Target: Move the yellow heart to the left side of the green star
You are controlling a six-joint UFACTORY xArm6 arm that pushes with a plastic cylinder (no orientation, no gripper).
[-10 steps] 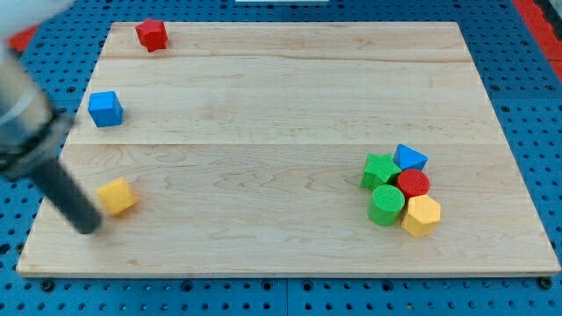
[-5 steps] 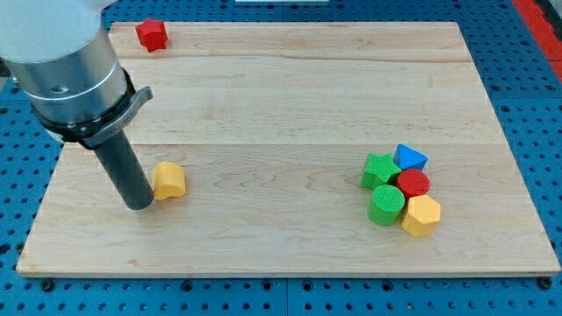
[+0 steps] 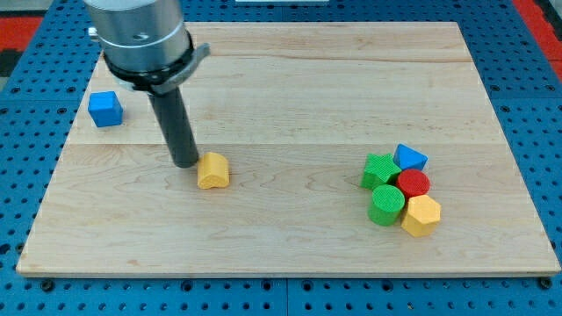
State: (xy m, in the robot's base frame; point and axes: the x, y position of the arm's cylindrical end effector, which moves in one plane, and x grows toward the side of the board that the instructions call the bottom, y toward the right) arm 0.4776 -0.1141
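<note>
On the pale wooden desk [image 3: 281, 79], my tip [image 3: 186, 162], a plain rod end effector with nothing to open or close, touches the yellow heart block [image 3: 212, 170] from its left. The green star block [image 3: 380, 169] sits well apart rightward; push steadily, centred, stopping short of the cluster.

No legible text, labels, brands, numbers or signs on the blocks, the counter [image 3: 263, 79] or the arm.

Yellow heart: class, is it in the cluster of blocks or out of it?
Out: the yellow heart sits alone beside my tip, far from the green star.
</note>
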